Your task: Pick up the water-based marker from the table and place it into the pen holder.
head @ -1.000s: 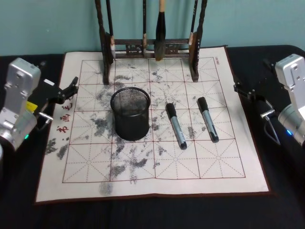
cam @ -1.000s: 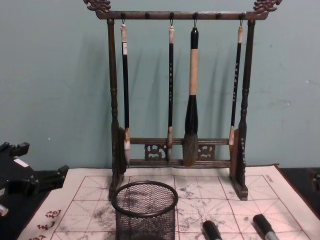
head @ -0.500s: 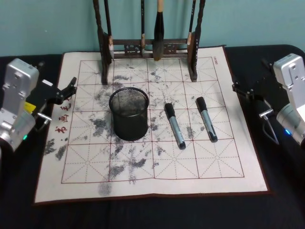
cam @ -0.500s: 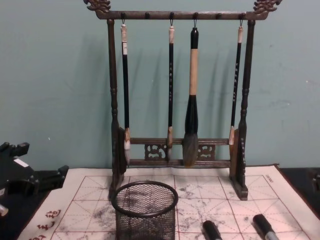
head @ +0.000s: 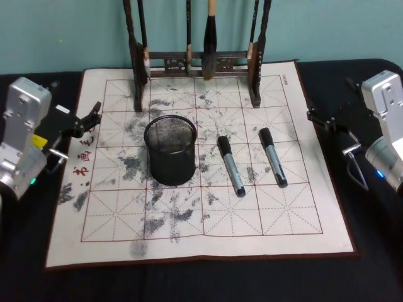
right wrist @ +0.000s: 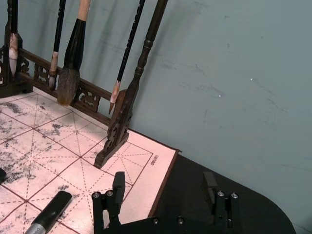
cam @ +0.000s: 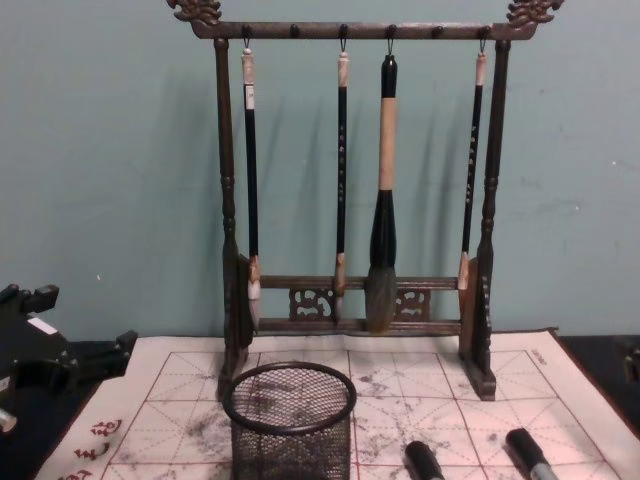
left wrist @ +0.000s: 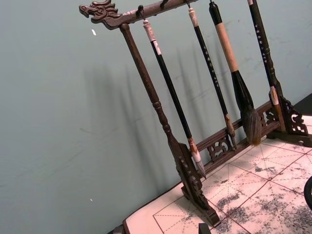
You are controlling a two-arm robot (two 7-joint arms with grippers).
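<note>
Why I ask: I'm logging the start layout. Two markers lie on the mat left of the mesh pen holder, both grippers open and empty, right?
No. The head view shows the nearer marker and the farther marker on the mat right of the pen holder, not left. The left gripper and right gripper are open and empty.

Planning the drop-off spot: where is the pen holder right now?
In the head view the pen holder stands upright left of centre on the mat, just left of the left marker, before the brush rack.
</note>
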